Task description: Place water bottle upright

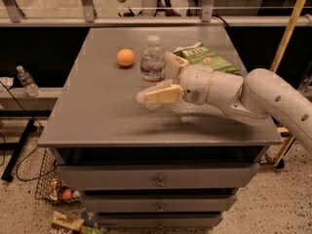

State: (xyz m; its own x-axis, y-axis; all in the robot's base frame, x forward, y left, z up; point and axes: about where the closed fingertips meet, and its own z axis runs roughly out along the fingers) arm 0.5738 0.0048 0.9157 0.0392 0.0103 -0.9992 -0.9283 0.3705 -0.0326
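Observation:
The water bottle [152, 62], clear ribbed plastic with a white cap and a red, white and blue label band, stands upright on the grey table [97, 116], a little in front of its middle. My gripper [165, 80] reaches in from the right at the bottle's lower half. It is open, with one tan finger [158, 94] in front of the bottle's lower body and the other finger [172, 65] just right of it. The near finger hides the bottle just above its base.
An orange [126, 57] lies left of the bottle. A green chip bag [204, 57] lies behind my wrist at the back right. A smaller clear bottle [27, 81] stands on a low ledge off the table's left. A yellow pole [287, 33] leans at the right.

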